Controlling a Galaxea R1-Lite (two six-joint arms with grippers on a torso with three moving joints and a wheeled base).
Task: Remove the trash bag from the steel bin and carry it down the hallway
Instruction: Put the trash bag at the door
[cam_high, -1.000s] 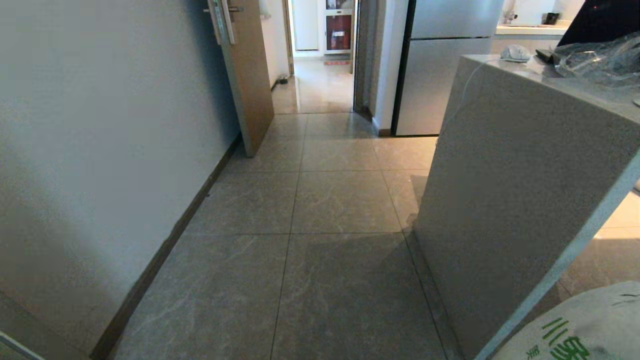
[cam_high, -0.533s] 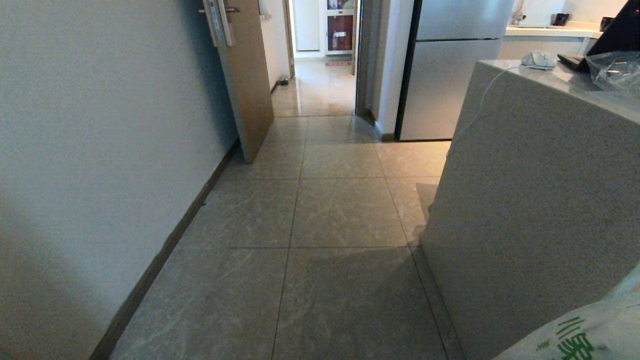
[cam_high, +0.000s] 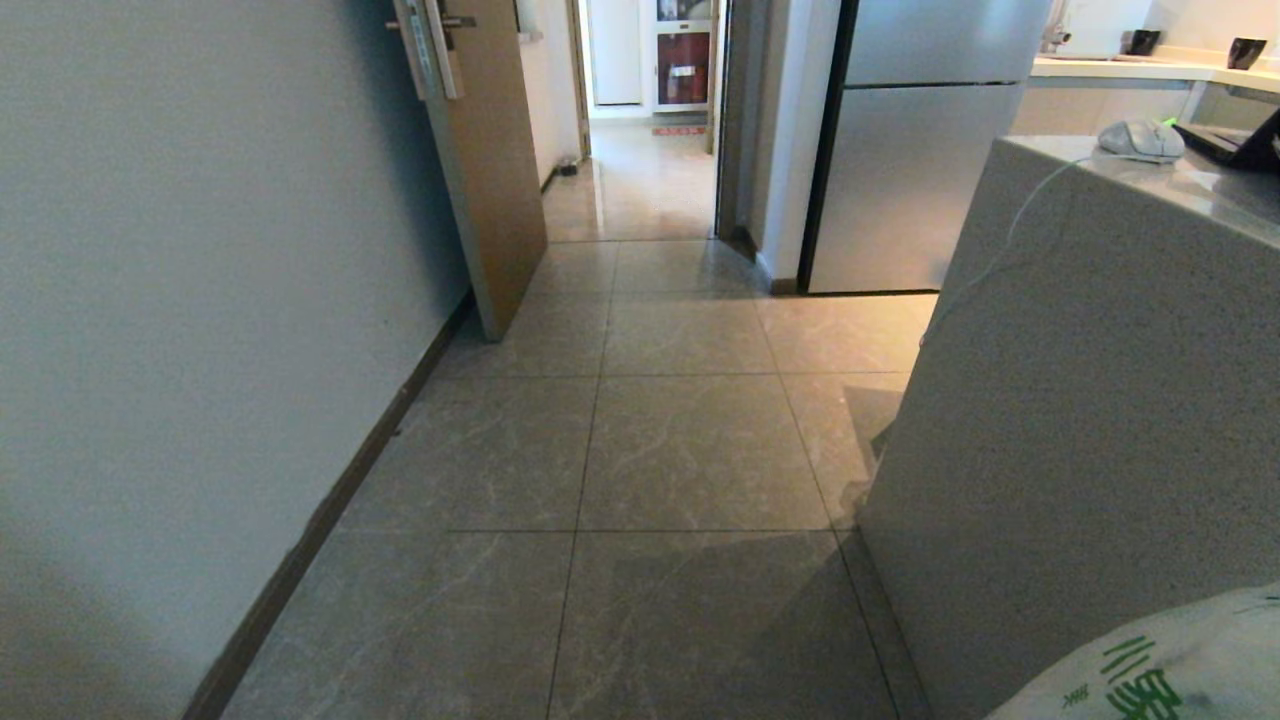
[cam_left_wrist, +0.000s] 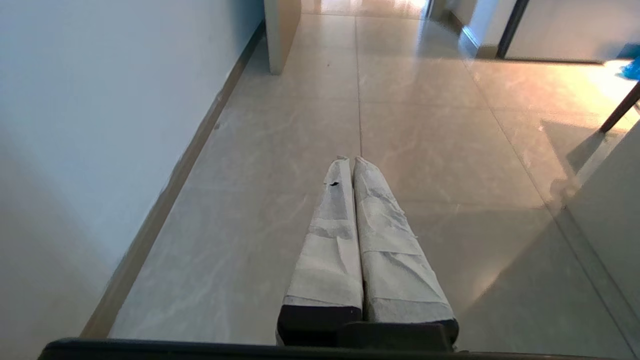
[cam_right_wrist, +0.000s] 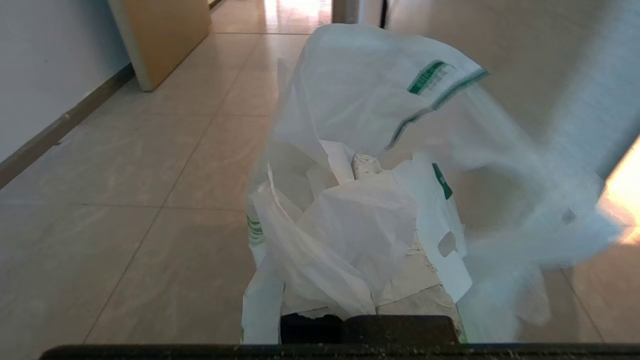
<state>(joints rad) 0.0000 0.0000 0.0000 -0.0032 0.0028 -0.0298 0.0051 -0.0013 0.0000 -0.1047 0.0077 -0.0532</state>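
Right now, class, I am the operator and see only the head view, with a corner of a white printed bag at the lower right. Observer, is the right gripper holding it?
Observer: Yes. The right wrist view shows the trash bag bunched around the right gripper, which is shut on it.
Operator: And the left gripper?
Observer: The left wrist view shows the left gripper shut and empty, above the hallway floor.

wooden door (cam_high: 495, 170) ajar; fridge (cam_high: 915, 150); mouse (cam_high: 1140, 138) on counter (cam_high: 1080, 420).
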